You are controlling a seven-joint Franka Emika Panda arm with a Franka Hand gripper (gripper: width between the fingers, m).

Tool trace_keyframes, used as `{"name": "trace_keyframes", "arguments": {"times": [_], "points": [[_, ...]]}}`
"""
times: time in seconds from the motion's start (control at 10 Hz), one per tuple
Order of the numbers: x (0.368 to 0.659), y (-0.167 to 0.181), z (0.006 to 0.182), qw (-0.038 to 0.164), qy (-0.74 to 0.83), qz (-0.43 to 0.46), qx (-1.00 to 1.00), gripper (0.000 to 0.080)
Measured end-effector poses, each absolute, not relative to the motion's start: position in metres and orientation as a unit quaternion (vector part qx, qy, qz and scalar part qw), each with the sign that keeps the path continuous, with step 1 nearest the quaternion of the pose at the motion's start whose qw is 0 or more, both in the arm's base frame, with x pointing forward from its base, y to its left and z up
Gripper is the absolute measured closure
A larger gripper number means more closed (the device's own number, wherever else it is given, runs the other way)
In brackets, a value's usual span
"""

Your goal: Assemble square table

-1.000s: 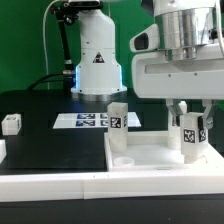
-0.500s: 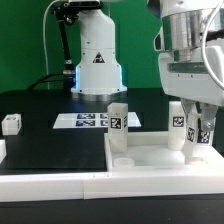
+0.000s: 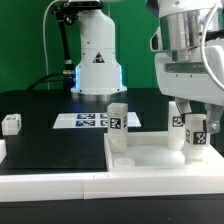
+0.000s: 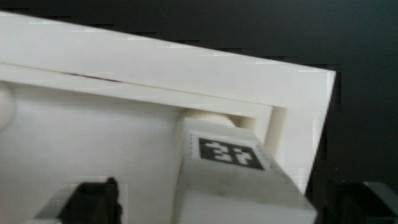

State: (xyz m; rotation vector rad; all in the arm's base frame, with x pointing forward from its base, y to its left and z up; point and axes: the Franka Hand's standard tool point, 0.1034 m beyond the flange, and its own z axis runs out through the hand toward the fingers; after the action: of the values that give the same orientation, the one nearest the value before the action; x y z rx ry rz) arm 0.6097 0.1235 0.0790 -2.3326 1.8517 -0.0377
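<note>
Where the tool (image 3: 195, 121) gapes, a leg post (image 3: 196, 142) stands upright.

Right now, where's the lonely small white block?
The small white block sits on the black worktop at the exterior view's left, left of the marker board.

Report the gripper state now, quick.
The gripper: open, with its jaws standing on either side of the upright leg post and a gap on each side. It is holding nothing.
</note>
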Motion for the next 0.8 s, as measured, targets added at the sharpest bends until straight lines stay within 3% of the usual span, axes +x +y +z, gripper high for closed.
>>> {"name": "trace_keyframes", "arguments": {"times": [0.8], "points": [[0.6104, 0.1193, 0.0789, 0.060, 0.261, -0.025, -0.963, 0.0150]]}}
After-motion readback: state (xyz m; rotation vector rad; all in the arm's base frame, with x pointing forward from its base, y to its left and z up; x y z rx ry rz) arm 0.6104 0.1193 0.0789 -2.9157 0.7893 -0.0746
